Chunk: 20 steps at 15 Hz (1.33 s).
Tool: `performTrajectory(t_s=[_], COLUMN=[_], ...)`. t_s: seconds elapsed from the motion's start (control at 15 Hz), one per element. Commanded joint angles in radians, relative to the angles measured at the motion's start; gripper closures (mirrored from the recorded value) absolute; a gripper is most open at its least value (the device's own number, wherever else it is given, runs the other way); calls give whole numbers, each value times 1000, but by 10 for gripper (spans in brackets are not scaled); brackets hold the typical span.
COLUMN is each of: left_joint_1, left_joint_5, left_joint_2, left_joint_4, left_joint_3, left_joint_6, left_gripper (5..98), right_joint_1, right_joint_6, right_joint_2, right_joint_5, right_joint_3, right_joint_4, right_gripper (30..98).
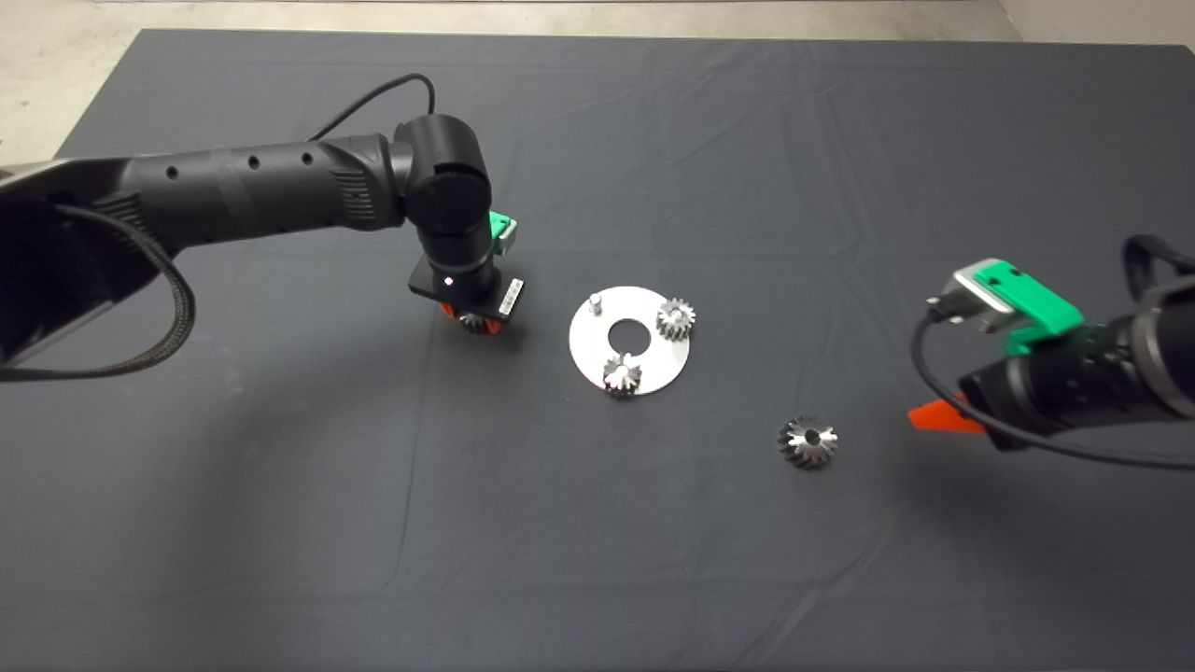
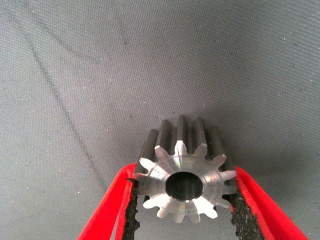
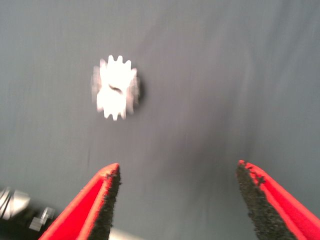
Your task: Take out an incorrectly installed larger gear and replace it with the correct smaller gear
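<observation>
Steel teeth of the smaller gear (image 2: 182, 182) sit clamped between the black pads (image 2: 131, 215) of the left gripper (image 1: 476, 320), whose two red fingers press on opposite sides of the gear so that its bored face looks back toward the wrist. In the head view this gripper points down at the dark mat (image 1: 280, 523), with the gear just showing under its tip, and the round metal plate (image 1: 653, 369) lies near, off to the side away from the left arm. On that plate stand two more small gears, one (image 1: 676, 318) at the edge farther from the left gripper and one (image 1: 621, 375) at the rim nearer the camera, while a bare peg (image 1: 594, 301) rises at the side closest to the gripper. The larger gear (image 1: 808, 441) lies flat on the mat beyond the plate, apart from it, between the plate and the right gripper (image 3: 177, 200). That right gripper hovers over the right part of the mat with its fingers spread wide and nothing between them; the larger gear shows ahead of its fingertips (image 3: 107, 200) as a blurred bright shape (image 3: 116, 87), well clear of both pads.
</observation>
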Motion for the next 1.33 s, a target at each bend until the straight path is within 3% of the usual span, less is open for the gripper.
performTrajectory(t_s=[0.0,0.2,0.33,0.67,1.0,1.27], left_joint_1=[-12,-12,-12,-18,-30,-135], left_joint_5=[5,4,5,19,17,19], left_joint_2=[-2,1,4,10,15,44], left_joint_4=[-2,-2,-3,-3,-12,-99], left_joint_3=[-4,-14,-4,12,21,63], left_joint_6=[5,6,6,1,0,-21], left_gripper=[632,648,659,677,700,708], right_joint_1=[88,136,157,158,164,164], right_joint_6=[9,9,9,9,9,9], right_joint_2=[-46,-53,-55,-55,-55,-55], right_joint_5=[2,2,2,2,-1,-2], right_joint_3=[74,76,78,78,78,78], right_joint_4=[172,233,253,318,330,330], right_gripper=[658,602,602,602,602,602])
